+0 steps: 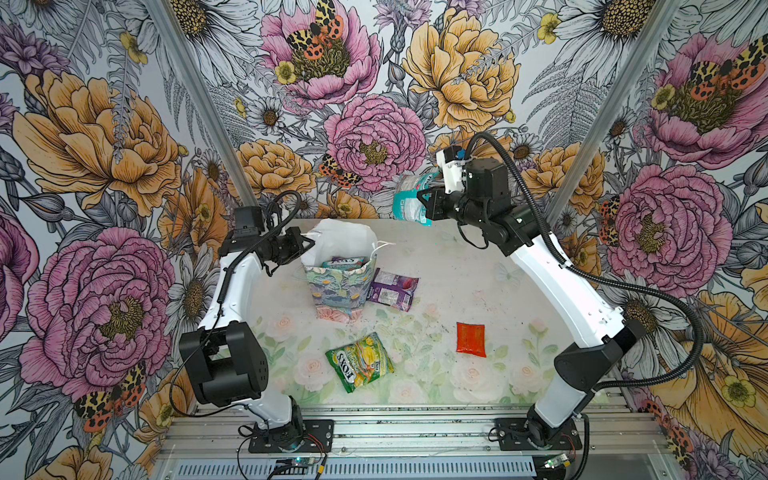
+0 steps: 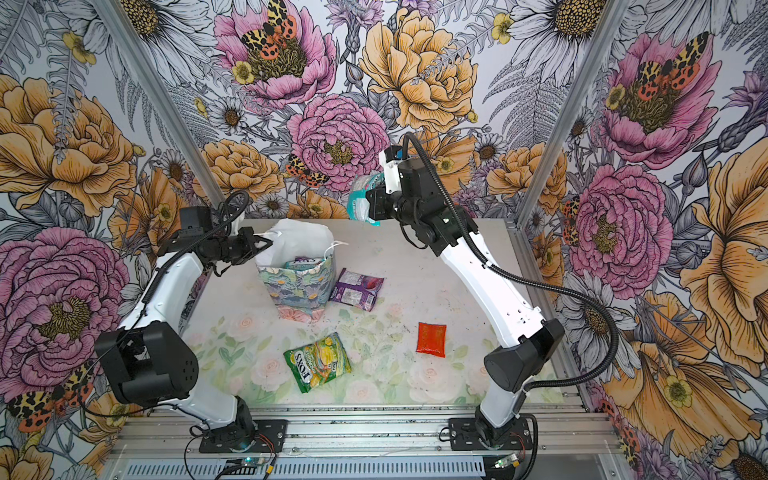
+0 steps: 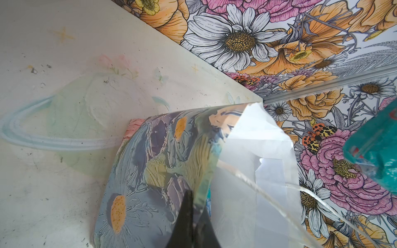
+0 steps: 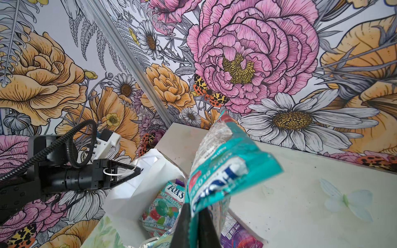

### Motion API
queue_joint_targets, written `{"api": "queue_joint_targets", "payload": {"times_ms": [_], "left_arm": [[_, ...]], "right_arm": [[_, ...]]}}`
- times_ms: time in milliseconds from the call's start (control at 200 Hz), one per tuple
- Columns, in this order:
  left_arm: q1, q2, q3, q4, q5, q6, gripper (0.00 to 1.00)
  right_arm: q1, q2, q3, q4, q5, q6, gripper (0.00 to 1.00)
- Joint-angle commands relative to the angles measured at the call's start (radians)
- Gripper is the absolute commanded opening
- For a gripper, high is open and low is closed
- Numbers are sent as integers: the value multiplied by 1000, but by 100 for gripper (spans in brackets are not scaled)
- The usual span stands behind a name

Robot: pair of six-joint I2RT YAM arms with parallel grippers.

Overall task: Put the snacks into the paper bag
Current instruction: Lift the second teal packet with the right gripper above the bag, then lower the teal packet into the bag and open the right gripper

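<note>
Teal packet [image 1: 409,199]: pinched by one edge in the narrowed fingers of the right gripper [image 1: 423,198], raised behind the paper bag [image 1: 340,291] and to the right of its mouth, near the back wall.
Paper bag: upright on the table [image 1: 478,270]; the left gripper [image 1: 309,243] is closed on its rim, holding the mouth open.
Left on the table: purple packet [image 1: 394,289] just beside the bag, green packet [image 1: 359,368] in front, red sachet [image 1: 471,339] well apart to the right.
Handling: the packets look light, crinkly and slippery, and they flop; a flat sealed edge is the safest hold. The sachet lies thin and flat, so it is probably harder to lift.
Bag: thin paper that dents easily and would likely tip if let go.
Hidden: a mint packet [image 4: 165,206] shows inside; anything beneath it cannot be seen.
Unclear: a cord handle [image 4: 120,172] loops across the left gripper; whether it is pinched too is hard to tell.
</note>
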Motion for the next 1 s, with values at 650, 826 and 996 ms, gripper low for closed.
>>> {"api": "queue_joint_targets", "payload": {"times_ms": [650, 826, 996], "left_arm": [[2, -35, -12, -5, -7, 9, 0], [2, -34, -12, -6, -8, 10, 0], [2, -36, -12, -6, -7, 9, 0]], "right_arm": [[112, 344, 444, -13, -205, 56, 0], [137, 366, 439, -25, -228, 61, 0], [154, 396, 435, -28, -252, 78, 0]]}}
